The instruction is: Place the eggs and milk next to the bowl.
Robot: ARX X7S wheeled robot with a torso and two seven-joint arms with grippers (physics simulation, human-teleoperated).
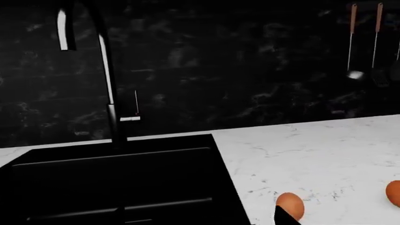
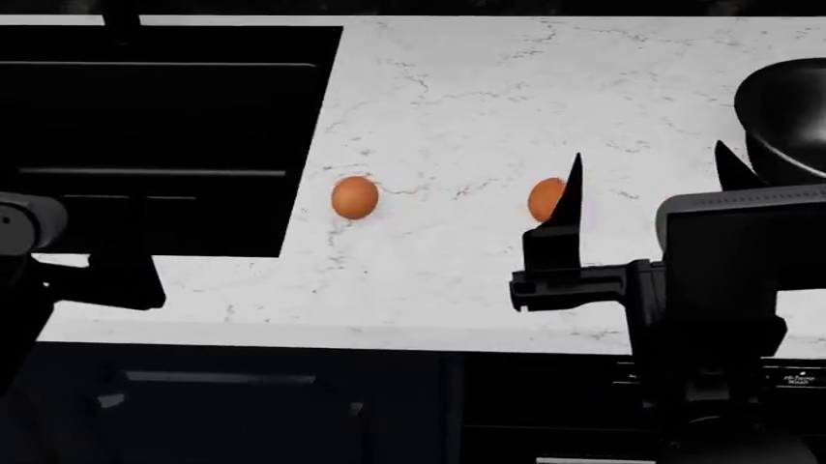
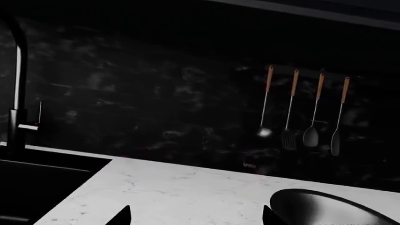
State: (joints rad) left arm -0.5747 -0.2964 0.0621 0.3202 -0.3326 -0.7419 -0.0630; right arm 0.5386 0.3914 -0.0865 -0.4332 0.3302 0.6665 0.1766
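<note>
- Head view is showing the right hand (image 2: 645, 179) hovering over the white marble counter (image 2: 465, 87), its two pointed fingertips (image 2: 572, 179) standing well apart, so it is sitting open and holding nothing.
- One of the eggs (image 2: 546, 199) is lying on the counter just beside that hand's left fingertip, partly hidden behind it; whether they are touching, I cannot tell.
- The second egg (image 2: 355, 197) is resting further out to the left of the right hand, near the edge of the black sink (image 2: 155, 135).
- The bowl (image 2: 787, 116) is sitting just beyond the right hand's other fingertip, at the far right, cut off by the frame edge.
- The left hand (image 2: 91, 280) is showing only as a dark shape low beside the sink; open or closed, I cannot tell.
- Left wrist view is catching both eggs (image 1: 291, 205) on the counter beside the sink, with a tall black faucet (image 1: 109, 93) rising behind it.
- Right wrist view is picking up the bowl's glossy rim (image 3: 331, 206) close to that hand's tips, and four utensils (image 3: 303, 112) hanging on the dark wall behind.
- Milk is not showing in any view.
</note>
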